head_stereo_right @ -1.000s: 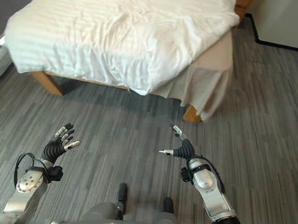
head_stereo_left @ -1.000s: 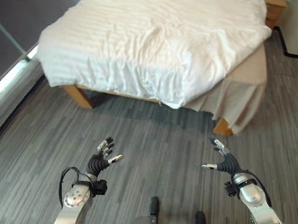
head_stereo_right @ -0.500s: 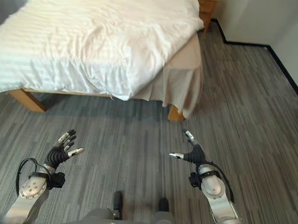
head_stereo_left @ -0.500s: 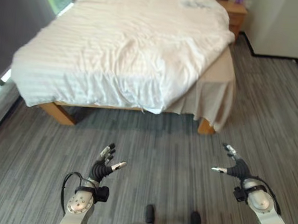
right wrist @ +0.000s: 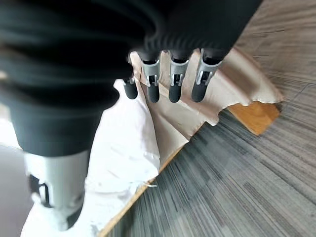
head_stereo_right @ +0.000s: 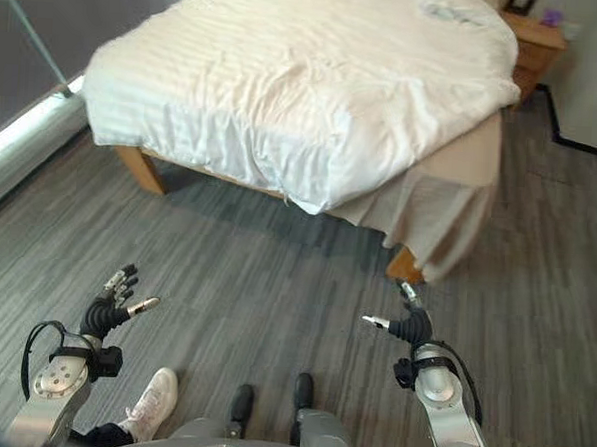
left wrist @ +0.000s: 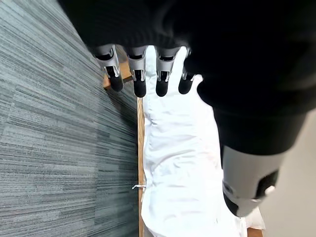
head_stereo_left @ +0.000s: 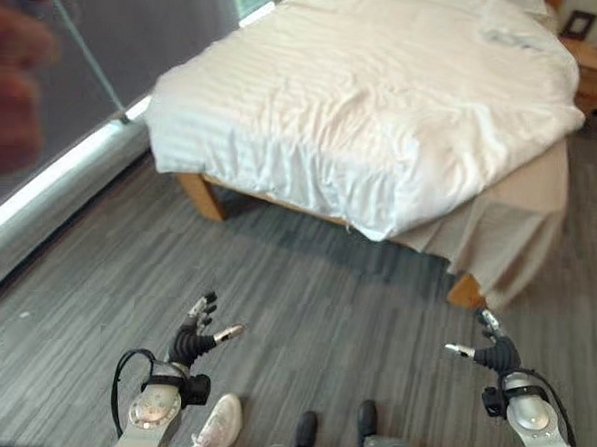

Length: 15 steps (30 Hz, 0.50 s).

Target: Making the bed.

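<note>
Grey striped carpet [head_stereo_left: 305,284] across mid-frame; white striped duvet [head_stereo_left: 384,118] hung crooked upper centre. Left robot hand [head_stereo_left: 199,330] and right robot hand [head_stereo_left: 487,346] low, fingers spread, empty. Best approached squarely, gripping hem corners evenly.

A bed [head_stereo_left: 385,98] stands well ahead of both hands, a nightstand [head_stereo_left: 592,69] behind its far right corner.

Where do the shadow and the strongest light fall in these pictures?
Left eye view: a dark shadow lies on the floor under the bed frame; the window sill gleams. Right eye view: the white duvet is brightly lit.
</note>
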Tool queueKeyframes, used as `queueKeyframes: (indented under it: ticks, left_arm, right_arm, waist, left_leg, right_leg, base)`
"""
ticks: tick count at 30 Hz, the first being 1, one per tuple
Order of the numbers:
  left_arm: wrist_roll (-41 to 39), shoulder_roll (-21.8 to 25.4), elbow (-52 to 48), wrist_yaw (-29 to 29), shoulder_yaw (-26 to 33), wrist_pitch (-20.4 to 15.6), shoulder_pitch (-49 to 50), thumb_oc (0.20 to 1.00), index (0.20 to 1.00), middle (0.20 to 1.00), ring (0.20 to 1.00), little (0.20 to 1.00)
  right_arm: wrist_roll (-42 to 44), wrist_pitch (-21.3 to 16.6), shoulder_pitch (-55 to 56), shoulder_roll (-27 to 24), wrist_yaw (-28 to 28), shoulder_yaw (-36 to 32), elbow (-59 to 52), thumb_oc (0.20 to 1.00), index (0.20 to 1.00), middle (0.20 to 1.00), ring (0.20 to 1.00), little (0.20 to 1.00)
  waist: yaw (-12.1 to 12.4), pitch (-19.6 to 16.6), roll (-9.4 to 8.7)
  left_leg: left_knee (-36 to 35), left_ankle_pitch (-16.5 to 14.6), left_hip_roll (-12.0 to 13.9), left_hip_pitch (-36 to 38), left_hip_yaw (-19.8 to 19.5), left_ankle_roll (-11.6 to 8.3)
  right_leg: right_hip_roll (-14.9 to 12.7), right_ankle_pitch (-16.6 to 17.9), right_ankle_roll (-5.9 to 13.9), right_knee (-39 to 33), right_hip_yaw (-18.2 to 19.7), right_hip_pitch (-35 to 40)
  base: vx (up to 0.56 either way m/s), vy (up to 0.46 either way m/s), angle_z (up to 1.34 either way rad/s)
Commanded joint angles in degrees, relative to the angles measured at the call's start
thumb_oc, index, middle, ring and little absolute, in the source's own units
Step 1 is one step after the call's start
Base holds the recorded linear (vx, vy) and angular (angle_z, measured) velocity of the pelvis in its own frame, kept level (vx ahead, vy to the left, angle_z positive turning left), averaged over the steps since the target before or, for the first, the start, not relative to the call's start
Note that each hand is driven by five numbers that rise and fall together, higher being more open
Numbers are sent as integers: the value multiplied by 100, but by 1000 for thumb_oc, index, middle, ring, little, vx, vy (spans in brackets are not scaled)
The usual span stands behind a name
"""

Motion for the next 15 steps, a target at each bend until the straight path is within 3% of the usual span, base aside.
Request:
queueKeyframes:
  ticks: [1, 3, 4, 5, 6, 9, 10, 11, 12, 13, 15]
  left_arm:
    - [-160, 39, -292, -105, 146, -190, -429, 1000, 1000, 1000, 1000, 1000]
    - [-208, 46, -394, -141, 5, -181, -518, 1000, 1000, 1000, 1000, 1000]
    - [-209, 42, -452, -164, -33, -190, -512, 1000, 1000, 1000, 1000, 1000]
    - [-170, 50, -501, -147, -67, -183, -527, 1000, 1000, 1000, 1000, 1000]
    - [-168, 49, -501, -145, -67, -182, -531, 1000, 1000, 1000, 1000, 1000]
    - [-215, 74, -561, -218, -52, -168, -543, 1000, 1000, 1000, 1000, 1000]
    - [-214, 74, -562, -218, -50, -167, -545, 1000, 1000, 1000, 1000, 1000]
    - [-243, 74, -616, -212, 53, -194, -405, 1000, 1000, 1000, 1000, 1000]
    - [-243, 72, -619, -213, 55, -192, -404, 1000, 1000, 1000, 1000, 1000]
    - [-300, 7, -609, -176, 104, -211, -291, 1000, 1000, 1000, 1000, 1000]
    - [-393, -57, -552, -134, 143, -241, -264, 1000, 1000, 1000, 1000, 1000]
  right_arm:
    - [-72, -194, -197, -276, -82, -261, -527, 1000, 1000, 1000, 1000, 1000]
    - [-26, -210, -177, -317, -176, -356, -635, 1000, 1000, 1000, 1000, 1000]
    - [30, -209, -153, -359, -227, -413, -652, 1000, 1000, 1000, 1000, 1000]
    - [95, -198, -218, -461, -300, -434, -567, 1000, 1000, 1000, 1000, 1000]
    - [98, -203, -227, -463, -304, -432, -557, 1000, 1000, 1000, 1000, 1000]
    - [131, -183, -283, -617, -315, -556, -490, 1000, 1000, 1000, 1000, 1000]
    - [132, -183, -286, -617, -315, -557, -490, 1000, 1000, 1000, 1000, 1000]
    - [76, -197, -359, -792, -294, -566, -521, 1000, 1000, 1000, 1000, 1000]
    - [76, -196, -361, -794, -293, -566, -522, 1000, 1000, 1000, 1000, 1000]
    - [41, -207, -461, -880, -275, -489, -450, 1000, 1000, 1000, 1000, 1000]
    - [24, -206, -572, -933, -294, -446, -415, 1000, 1000, 1000, 1000, 1000]
  waist:
    - [-177, 86, -1]
    - [-171, 254, -55]
    - [-160, 322, -134]
    - [-86, 372, -191]
    - [-83, 369, -180]
    - [-37, 368, -181]
    - [-36, 369, -202]
    - [82, 379, -120]
    - [81, 375, -133]
    - [203, 373, -35]
    - [307, 430, -17]
  left_leg:
    - [1282, -187, -207, 118, 380, -524]
    - [2743, 329, -6, -755, 609, -774]
    - [3259, 538, -1, -1057, 681, -775]
    - [3679, 430, -12, -1576, 723, -619]
    - [3715, 412, -2, -1602, 724, -615]
    - [2596, 19, 262, -1556, 841, -413]
    - [2537, 70, 239, -1539, 855, -406]
    - [1327, 225, 176, -1423, 616, -347]
    - [1240, 296, 162, -1397, 623, -346]
    - [334, 876, 213, -1378, 278, -464]
    - [-142, 1136, 217, -1438, -32, -566]
  right_leg:
    - [-12, 409, 146, -337, 6, -59]
    - [-104, 292, -2, -372, 2, 131]
    - [-133, 221, -68, -372, 60, 231]
    - [-137, 131, -132, -372, 153, 336]
    - [-129, 127, -130, -372, 155, 326]
    - [-155, -8, -73, -372, 169, 418]
    - [-178, 7, -69, -372, 175, 407]
    - [-68, -81, 1, -372, 302, 467]
    - [-83, -65, 2, -372, 305, 453]
    - [41, -142, 8, -372, 468, 539]
    - [90, -223, -11, -372, 631, 685]
  base:
    - [166, -115, -11]
    - [57, -130, 2]
    - [90, -197, 45]
    - [77, -140, 42]
    - [86, -99, 13]
    - [130, -4, -27]
    - [254, 93, -14]
    - [162, 74, -14]
    - [304, 144, -64]
    - [192, 91, -71]
    - [219, 72, -82]
